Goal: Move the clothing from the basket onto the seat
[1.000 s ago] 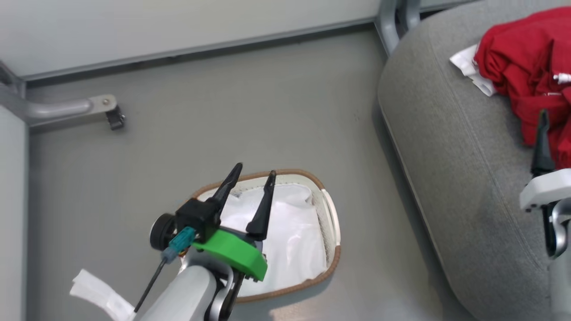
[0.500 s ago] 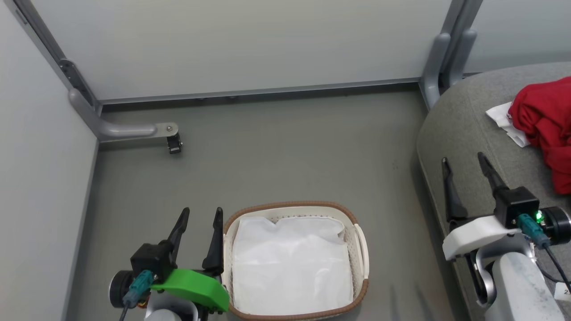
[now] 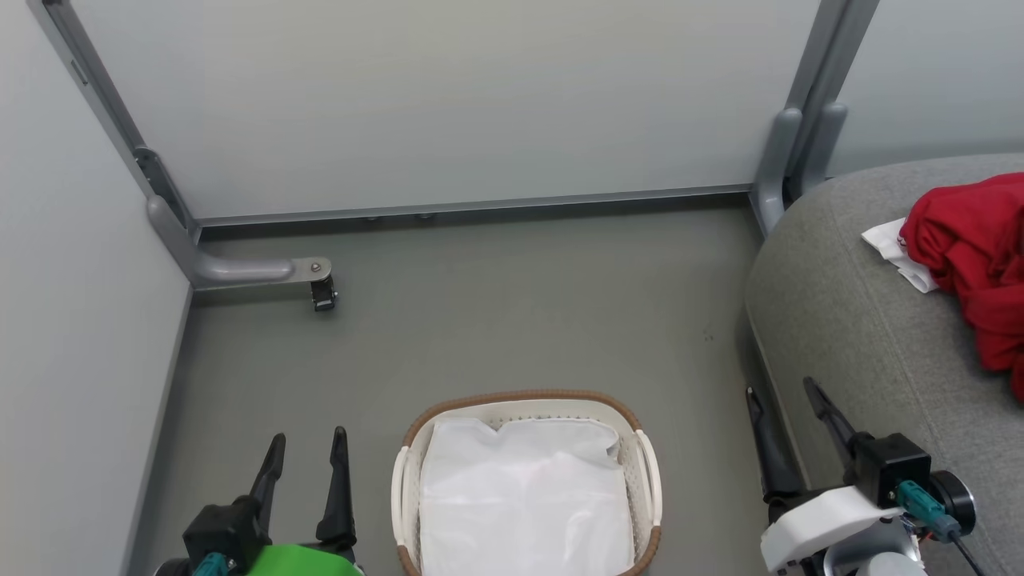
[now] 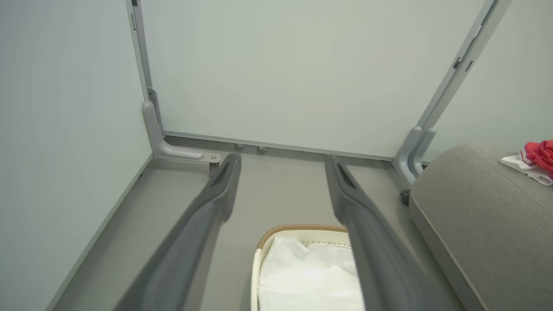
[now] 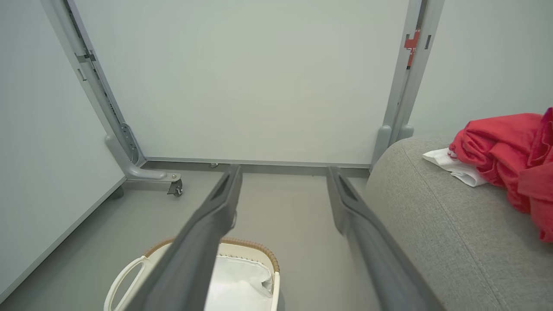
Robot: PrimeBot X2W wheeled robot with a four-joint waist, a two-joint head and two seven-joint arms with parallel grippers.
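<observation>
Head view has the clothing [image 3: 972, 264] heaped far right on the seat [image 3: 864, 344], the basket [image 3: 520, 398] near centre showing its white liner [image 3: 524, 496], and left gripper [image 3: 310, 436] and right gripper [image 3: 780, 389] spread wide and empty, so the transfer looks unfinished, with the clothing left to pick.

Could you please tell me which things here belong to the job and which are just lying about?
Job: red clothing, grey seat, white basket.
Lying about: white liner in the basket, partition's caster foot.
</observation>
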